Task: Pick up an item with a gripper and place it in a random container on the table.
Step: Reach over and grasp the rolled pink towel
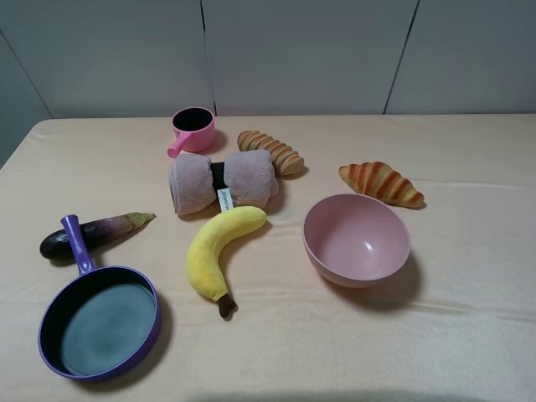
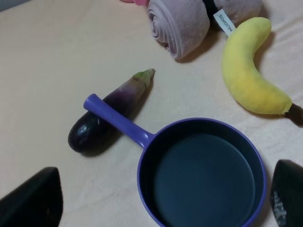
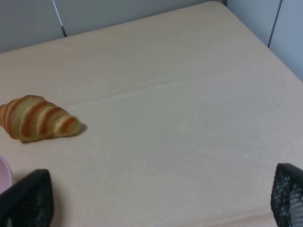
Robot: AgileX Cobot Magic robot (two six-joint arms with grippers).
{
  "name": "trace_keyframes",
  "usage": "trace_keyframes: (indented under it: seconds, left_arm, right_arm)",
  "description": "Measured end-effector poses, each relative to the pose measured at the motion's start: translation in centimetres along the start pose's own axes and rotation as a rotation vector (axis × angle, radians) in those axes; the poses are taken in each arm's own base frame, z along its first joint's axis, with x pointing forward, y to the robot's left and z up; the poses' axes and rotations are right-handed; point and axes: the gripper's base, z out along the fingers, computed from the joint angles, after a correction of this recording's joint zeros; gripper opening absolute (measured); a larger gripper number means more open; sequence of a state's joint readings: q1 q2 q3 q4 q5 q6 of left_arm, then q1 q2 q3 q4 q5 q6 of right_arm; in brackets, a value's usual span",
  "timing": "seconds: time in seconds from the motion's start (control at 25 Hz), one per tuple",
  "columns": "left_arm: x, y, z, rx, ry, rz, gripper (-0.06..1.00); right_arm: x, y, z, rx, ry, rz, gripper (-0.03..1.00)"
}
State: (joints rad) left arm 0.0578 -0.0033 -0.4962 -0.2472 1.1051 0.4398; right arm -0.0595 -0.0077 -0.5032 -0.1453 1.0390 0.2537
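Observation:
The mauve-pink rolled towel [image 1: 222, 180] with a black middle band lies on the table [image 1: 469, 327], between the pink cup and the banana. In the left wrist view its rolled end [image 2: 182, 23] shows beyond the pan. The pale-pink bowl [image 1: 333, 266] stands upright and empty to the towel's right; a sliver of its rim [image 3: 2, 172] shows in the right wrist view. Neither arm shows in the exterior view. My left gripper [image 2: 161, 203] is open and empty above the purple pan. My right gripper [image 3: 158, 201] is open and empty over bare cloth right of the bowl.
A yellow plush banana [image 1: 219, 247] lies in front of the towel. A purple frying pan [image 1: 54, 356] and an eggplant [image 1: 92, 234] are at the left. A pink cup with a handle [image 1: 193, 130], a bread roll [image 1: 270, 151] and a croissant [image 1: 381, 182] lie further back.

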Motion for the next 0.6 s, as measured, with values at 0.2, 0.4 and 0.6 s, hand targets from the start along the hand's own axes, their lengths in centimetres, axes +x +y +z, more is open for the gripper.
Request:
trace_keyframes:
  seconds: [0.2, 0.4, 0.6]
  left_arm:
    - [0.0, 0.0, 0.0, 0.0, 0.0, 0.0, 0.88]
    - [0.0, 0.0, 0.0, 0.0, 0.0, 0.0, 0.88]
    - [0.0, 0.0, 0.0, 0.0, 0.0, 0.0, 0.88]
  right_arm:
    - [0.0, 0.0, 0.0, 0.0, 0.0, 0.0, 0.69]
    - [0.0, 0.0, 0.0, 0.0, 0.0, 0.0, 0.69]
    - [0.0, 0.0, 0.0, 0.0, 0.0, 0.0, 0.69]
